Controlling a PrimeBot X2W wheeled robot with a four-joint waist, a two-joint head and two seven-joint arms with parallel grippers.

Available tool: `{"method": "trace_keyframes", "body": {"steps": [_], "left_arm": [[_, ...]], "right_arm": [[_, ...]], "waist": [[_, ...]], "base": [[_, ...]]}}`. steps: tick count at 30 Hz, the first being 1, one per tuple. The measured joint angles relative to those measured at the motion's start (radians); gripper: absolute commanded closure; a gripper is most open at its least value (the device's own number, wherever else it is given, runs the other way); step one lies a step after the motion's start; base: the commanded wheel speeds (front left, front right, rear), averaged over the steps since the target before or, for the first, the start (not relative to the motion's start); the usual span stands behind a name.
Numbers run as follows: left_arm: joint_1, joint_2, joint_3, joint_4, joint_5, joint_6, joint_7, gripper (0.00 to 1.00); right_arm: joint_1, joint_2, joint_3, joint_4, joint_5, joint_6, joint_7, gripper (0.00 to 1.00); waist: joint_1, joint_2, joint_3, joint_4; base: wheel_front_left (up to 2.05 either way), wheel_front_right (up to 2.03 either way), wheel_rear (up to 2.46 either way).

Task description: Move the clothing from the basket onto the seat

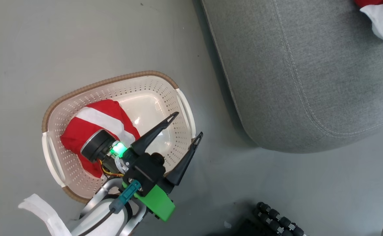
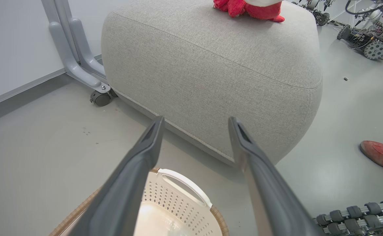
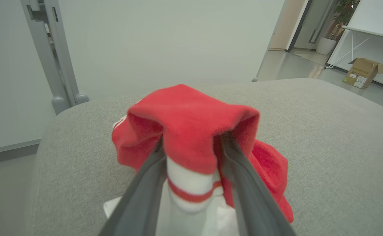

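A red garment with a broad white band (image 1: pixel 103 118) lies in the cream perforated basket (image 1: pixel 112 80) on the floor. My left gripper (image 1: pixel 189 123) hovers open over the basket's right end with nothing between its fingers; in its wrist view the left gripper (image 2: pixel 196 118) points at the grey seat (image 2: pixel 211 65) above the basket (image 2: pixel 184 183). A second red and white garment (image 3: pixel 191 121) rests on the seat (image 3: pixel 325 131). My right gripper (image 3: pixel 193 141) has its jaws apart, the cloth draped over the fingertips and bunched between them. This garment (image 1: pixel 381 16) sits on the seat's (image 1: pixel 293 72) top, away from its corners.
A person's red shoe (image 2: pixel 379 154) stands on the floor right of the seat. A grey wheeled frame leg (image 2: pixel 76 55) stands against the wall behind the seat. My base's roller wheels (image 1: pixel 276 219) are near the bottom. A white strip (image 1: pixel 44 213) lies beside the basket.
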State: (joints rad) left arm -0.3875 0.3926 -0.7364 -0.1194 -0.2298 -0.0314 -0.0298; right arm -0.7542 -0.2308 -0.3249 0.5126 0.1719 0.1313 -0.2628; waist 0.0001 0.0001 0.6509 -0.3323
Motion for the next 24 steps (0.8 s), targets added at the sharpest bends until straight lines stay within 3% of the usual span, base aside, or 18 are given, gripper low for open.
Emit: {"method": "trace_keyframes", "body": {"steps": [5, 12, 17, 24], "left_arm": [[0.016, -0.042, -0.005, 0.050, -0.034, -0.002, -0.058, 0.00], [0.057, -0.121, 0.008, 0.139, -0.085, 0.029, -0.168, 0.00], [0.099, -0.165, 0.040, 0.203, -0.102, 0.067, -0.219, 0.00], [0.186, -0.223, 0.141, 0.217, -0.101, 0.106, -0.232, 0.00]], "right_arm": [[0.155, 0.078, -0.070, -0.056, -0.068, 0.000, 0.000, 0.00], [0.422, 0.155, -0.021, -0.119, -0.086, 0.000, 0.000, 0.00], [0.583, 0.180, 0.106, -0.172, -0.096, 0.000, 0.000, 0.00], [0.666, 0.183, 0.277, -0.249, -0.060, 0.000, 0.000, 0.00]], "waist": [[-0.0001, 0.0000, -0.050, 0.002], [-0.0002, 0.0000, -0.147, 0.013], [-0.0002, 0.0000, -0.230, 0.040], [-0.0002, 0.0000, -0.343, 0.114]], "base": [[0.00, 0.00, 0.00], [0.00, 0.00, 0.00], [0.00, 0.00, 0.00], [0.00, 0.00, 0.00]]}}
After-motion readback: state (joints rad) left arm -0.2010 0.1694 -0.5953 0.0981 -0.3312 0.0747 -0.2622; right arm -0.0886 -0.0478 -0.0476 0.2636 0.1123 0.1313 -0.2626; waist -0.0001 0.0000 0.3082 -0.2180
